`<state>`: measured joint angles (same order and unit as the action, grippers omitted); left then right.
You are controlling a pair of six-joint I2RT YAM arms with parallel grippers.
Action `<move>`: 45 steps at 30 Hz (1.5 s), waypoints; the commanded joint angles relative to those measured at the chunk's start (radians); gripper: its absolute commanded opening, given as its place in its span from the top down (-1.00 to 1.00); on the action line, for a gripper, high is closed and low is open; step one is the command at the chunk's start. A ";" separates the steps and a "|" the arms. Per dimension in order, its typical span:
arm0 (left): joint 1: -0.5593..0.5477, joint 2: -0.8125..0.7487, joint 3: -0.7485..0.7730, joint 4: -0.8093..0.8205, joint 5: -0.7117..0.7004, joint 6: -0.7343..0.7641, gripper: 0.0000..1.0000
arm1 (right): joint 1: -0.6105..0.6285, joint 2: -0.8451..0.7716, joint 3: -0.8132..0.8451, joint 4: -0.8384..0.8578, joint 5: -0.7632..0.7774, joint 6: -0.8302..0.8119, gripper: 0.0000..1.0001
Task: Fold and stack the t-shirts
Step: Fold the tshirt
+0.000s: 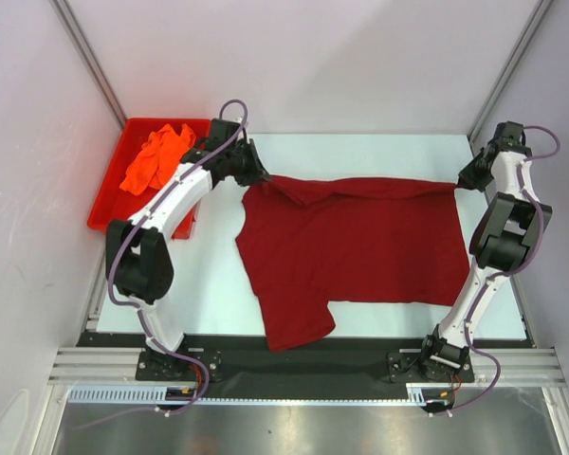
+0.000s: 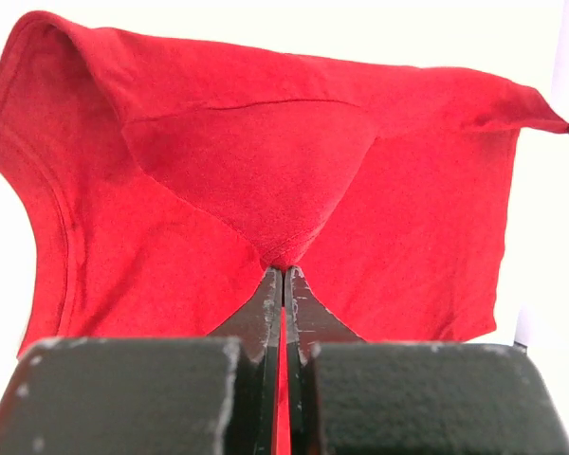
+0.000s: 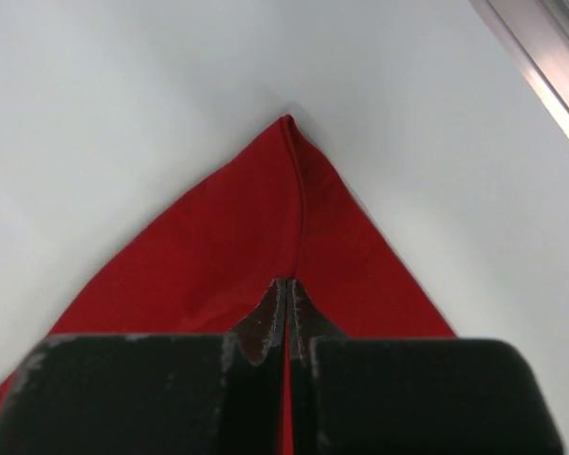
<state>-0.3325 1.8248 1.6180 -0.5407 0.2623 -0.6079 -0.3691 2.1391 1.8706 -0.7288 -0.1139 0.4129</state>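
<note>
The maroon t-shirt (image 1: 351, 246) lies spread on the white table, one sleeve reaching toward the near edge. My left gripper (image 1: 262, 177) is shut on its far left corner; in the left wrist view the cloth (image 2: 294, 180) hangs stretched from my left gripper (image 2: 284, 272). My right gripper (image 1: 463, 183) is shut on the far right corner, seen as a pinched point of cloth (image 3: 266, 237) ahead of my right gripper (image 3: 287, 282). The far edge is pulled taut between both grippers. The orange t-shirt (image 1: 157, 155) lies crumpled in the red bin.
The red plastic bin (image 1: 111, 194) stands at the far left on the table. Metal frame posts rise at the back corners. The white table (image 1: 209, 284) runs to the black rail at the near edge.
</note>
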 commanded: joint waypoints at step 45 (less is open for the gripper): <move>0.062 -0.159 -0.164 -0.084 0.024 0.048 0.99 | -0.036 -0.157 -0.100 -0.138 0.103 -0.074 1.00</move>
<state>-0.2810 1.7172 1.4258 -0.6098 0.2676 -0.5934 -0.4034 2.0338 1.7767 -0.8532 -0.0338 0.3595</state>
